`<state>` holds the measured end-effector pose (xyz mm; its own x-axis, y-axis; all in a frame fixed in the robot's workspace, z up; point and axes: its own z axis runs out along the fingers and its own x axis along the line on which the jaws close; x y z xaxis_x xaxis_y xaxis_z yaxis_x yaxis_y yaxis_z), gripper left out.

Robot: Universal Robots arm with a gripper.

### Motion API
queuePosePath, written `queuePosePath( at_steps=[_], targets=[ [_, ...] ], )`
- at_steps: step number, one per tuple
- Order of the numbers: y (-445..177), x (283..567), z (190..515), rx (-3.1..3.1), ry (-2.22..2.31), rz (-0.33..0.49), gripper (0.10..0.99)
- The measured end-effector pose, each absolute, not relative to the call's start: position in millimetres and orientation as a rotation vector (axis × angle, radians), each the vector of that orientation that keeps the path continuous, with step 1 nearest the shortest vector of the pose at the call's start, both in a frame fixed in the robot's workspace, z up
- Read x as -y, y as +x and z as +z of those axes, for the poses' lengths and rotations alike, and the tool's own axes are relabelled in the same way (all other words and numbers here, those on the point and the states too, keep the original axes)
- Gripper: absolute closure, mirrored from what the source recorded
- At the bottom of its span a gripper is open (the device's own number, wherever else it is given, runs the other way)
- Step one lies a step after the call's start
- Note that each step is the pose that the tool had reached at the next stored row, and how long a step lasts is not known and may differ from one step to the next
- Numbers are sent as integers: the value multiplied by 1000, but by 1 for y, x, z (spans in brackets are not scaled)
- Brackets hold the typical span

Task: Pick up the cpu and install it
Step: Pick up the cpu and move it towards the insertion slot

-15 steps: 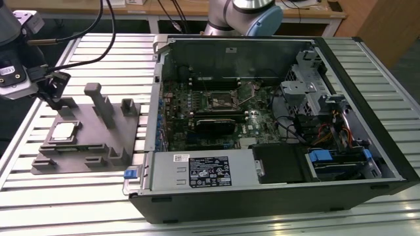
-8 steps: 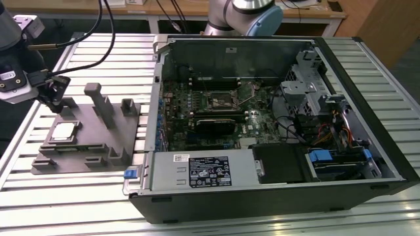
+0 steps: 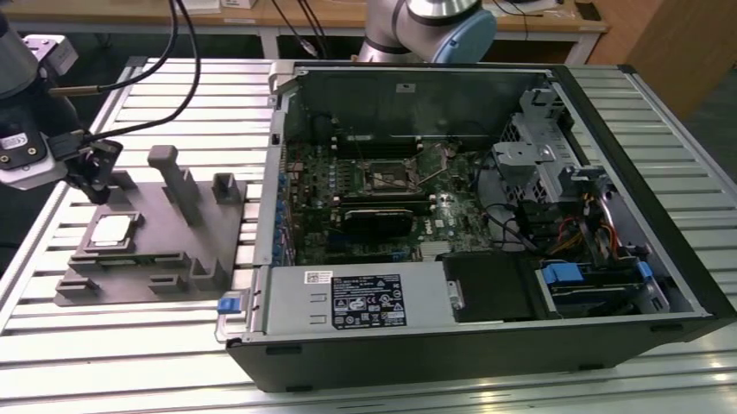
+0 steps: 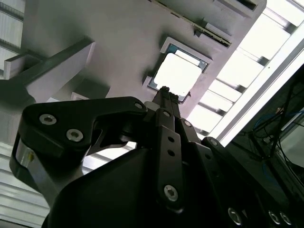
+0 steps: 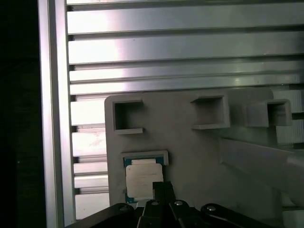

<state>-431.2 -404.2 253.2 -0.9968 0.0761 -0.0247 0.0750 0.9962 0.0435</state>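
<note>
the cpu (image 3: 112,230) lies flat, pale top up, in a shallow framed pocket of the grey fixture (image 3: 173,241), on the half of the fixture farthest from the open computer case (image 3: 484,216). a thin blue-green margin shows around the chip's edges in both wrist views (image 4: 176,76) (image 5: 142,178), and the pocket's low lip borders it. above the chip there is open air. on the fixture's case-ward side the upright posts (image 3: 173,177) rise tall, so room is tighter there. past the fixture's outer edge the slatted metal table (image 3: 138,362) runs bare to its rail (image 5: 47,118). small square cut-outs (image 5: 128,116) sit along the fixture's border beyond the chip. my gripper (image 3: 96,191) hangs over the fixture's rear outer corner, just above the plate, tips apart from the chip and near one of its edges (image 4: 164,90) (image 5: 163,186). my jaws are pressed together and pinch nothing. my wrist is nearly upright, fingers (image 4: 167,123) pointing almost straight down, with cables (image 3: 173,78) looping off behind me. the case lies beside the fixture on the exterior view's right, its socket (image 3: 384,177) well apart from me, deep among the boards.
</note>
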Motion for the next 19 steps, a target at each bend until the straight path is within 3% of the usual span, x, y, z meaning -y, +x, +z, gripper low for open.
queuePosePath(
  at_steps=[19],
  targets=[
    [-439,408,233,-3113,118,64,980]
  ],
)
